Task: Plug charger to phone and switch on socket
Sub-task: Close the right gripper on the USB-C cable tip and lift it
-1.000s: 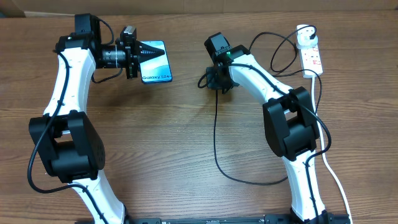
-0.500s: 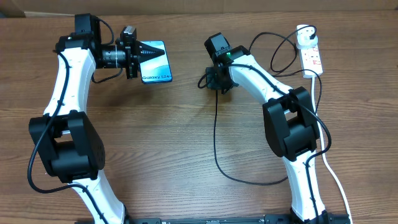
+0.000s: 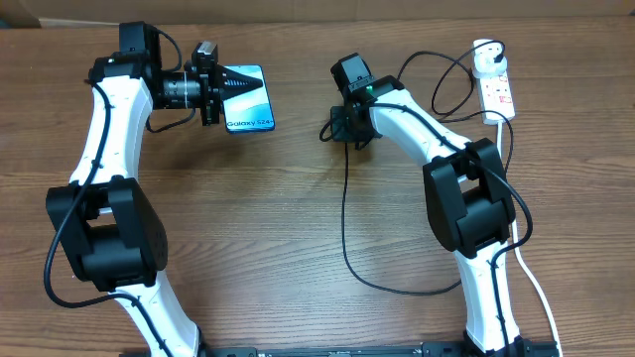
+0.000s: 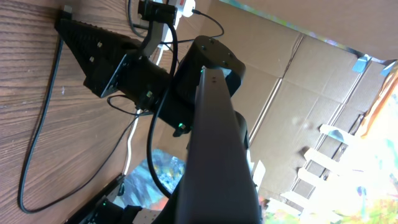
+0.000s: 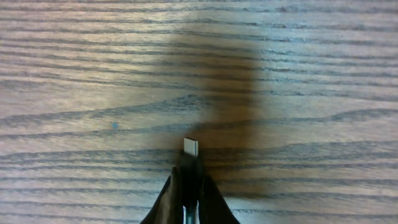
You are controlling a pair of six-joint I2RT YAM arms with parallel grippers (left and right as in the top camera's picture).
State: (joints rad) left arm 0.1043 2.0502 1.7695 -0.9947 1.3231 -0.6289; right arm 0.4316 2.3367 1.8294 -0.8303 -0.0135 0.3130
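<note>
The phone (image 3: 254, 105) is held screen-up above the back left of the table. My left gripper (image 3: 254, 81) comes in from its left, turned sideways and shut across the phone's middle. In the left wrist view the shut jaws and the phone's edge merge into one dark slab. My right gripper (image 5: 189, 177) is shut on the charger's black connector, whose metal tip (image 5: 191, 147) sticks out just above the wood. In the overhead view that gripper (image 3: 342, 129) sits to the right of the phone with bare wood between. The charger cable (image 3: 344, 208) loops toward me and back to the white adapter (image 3: 485, 58) in the socket (image 3: 499, 94).
The socket's white cord (image 3: 526, 273) runs down the right edge past the right arm's base. Brown cardboard (image 4: 292, 87) stands beyond the table. The cable's slack loop (image 3: 397, 289) lies behind the right arm.
My right gripper has closed on the connector. The left gripper and phone have not moved.
</note>
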